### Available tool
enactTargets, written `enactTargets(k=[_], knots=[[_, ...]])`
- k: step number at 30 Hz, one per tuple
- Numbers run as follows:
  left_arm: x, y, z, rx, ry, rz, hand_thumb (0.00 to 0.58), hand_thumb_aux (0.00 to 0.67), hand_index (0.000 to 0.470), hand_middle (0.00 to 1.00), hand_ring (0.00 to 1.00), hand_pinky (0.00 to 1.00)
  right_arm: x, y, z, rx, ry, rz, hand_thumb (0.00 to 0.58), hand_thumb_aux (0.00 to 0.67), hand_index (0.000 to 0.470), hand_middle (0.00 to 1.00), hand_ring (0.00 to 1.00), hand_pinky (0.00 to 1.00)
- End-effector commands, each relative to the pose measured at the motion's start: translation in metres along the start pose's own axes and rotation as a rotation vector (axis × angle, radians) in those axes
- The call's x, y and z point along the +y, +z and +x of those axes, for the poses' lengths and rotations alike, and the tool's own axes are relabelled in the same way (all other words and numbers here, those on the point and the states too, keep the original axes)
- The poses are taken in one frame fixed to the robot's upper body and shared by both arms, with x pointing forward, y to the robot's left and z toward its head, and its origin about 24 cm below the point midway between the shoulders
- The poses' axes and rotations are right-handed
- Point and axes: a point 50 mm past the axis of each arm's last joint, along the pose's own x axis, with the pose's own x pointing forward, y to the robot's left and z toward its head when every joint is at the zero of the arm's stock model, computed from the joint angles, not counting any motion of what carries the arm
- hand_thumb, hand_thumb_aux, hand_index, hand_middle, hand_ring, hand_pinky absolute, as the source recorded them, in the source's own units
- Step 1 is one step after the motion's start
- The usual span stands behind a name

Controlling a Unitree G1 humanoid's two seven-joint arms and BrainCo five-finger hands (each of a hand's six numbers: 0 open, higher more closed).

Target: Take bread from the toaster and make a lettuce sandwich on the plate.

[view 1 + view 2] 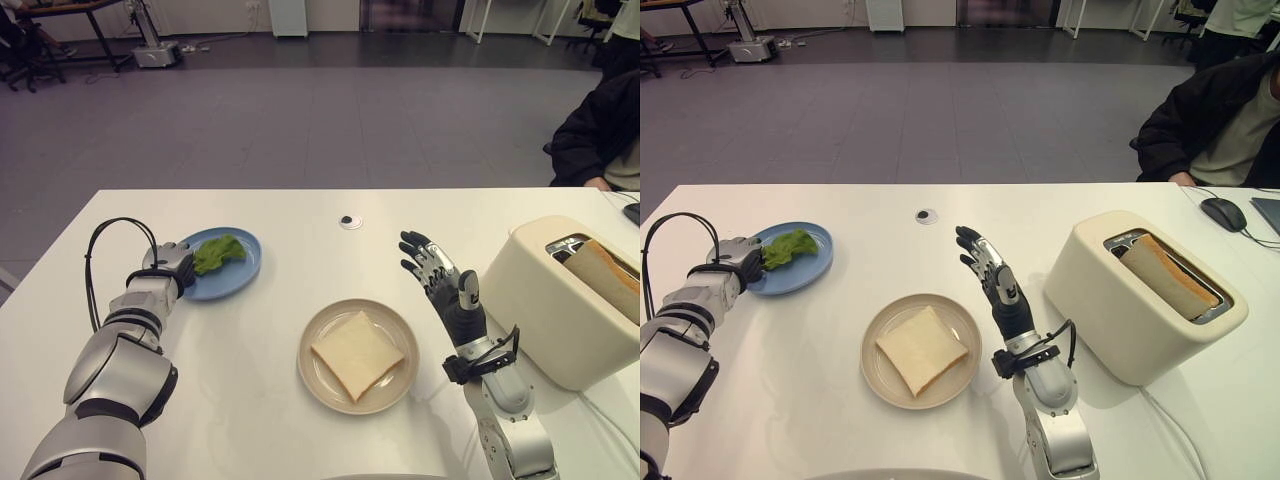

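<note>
A slice of white bread [357, 354] lies on the beige plate [317, 385] in the middle of the table. To the right stands a cream toaster [540, 300] with another slice of bread [612, 277] sticking out of its slot. A green lettuce leaf [219, 252] rests on a blue plate [240, 274] at the left. My left hand [170, 264] sits at the blue plate's left rim, touching the lettuce's edge; its grip is hidden. My right hand [440, 282] is raised between the beige plate and the toaster, fingers spread and empty.
A small black dot in a white ring [349, 220] marks the table at the far middle. A black cable [105, 250] loops over my left forearm. A computer mouse [1224, 212] lies at the far right. A seated person is beyond the table's right corner.
</note>
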Motion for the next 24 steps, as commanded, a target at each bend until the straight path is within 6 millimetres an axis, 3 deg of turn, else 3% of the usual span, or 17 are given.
enactTargets(k=[1,9,15,19,24], knots=[[0.002,0.004,0.000,-0.030,0.020,-0.006,0.580,0.670,0.470,0.00,0.00,0.00,0.002,-0.003,0.000,0.015,0.002,0.004,0.000,0.000,0.000,0.00,0.00,0.00],[0.072,0.023,0.006,-0.165,0.311,-0.081,0.580,0.670,0.470,0.00,0.00,0.00,0.003,-0.005,0.000,0.016,0.004,0.008,0.000,0.000,0.000,0.00,0.00,0.00],[0.085,0.060,-0.003,-0.377,0.417,-0.095,0.580,0.670,0.470,0.00,0.00,0.00,0.002,-0.005,0.001,0.016,0.001,0.008,0.000,0.000,0.000,0.00,0.00,0.00],[0.083,0.096,-0.029,-0.574,0.463,-0.099,0.580,0.670,0.470,0.00,0.00,0.00,0.000,-0.004,0.002,0.013,-0.006,0.006,0.000,0.000,0.000,0.00,0.00,0.00],[0.079,0.135,-0.085,-0.786,0.500,-0.098,0.580,0.670,0.470,0.00,0.00,0.00,-0.012,0.004,0.008,-0.027,-0.059,-0.011,0.000,0.000,0.000,0.00,0.00,0.00]])
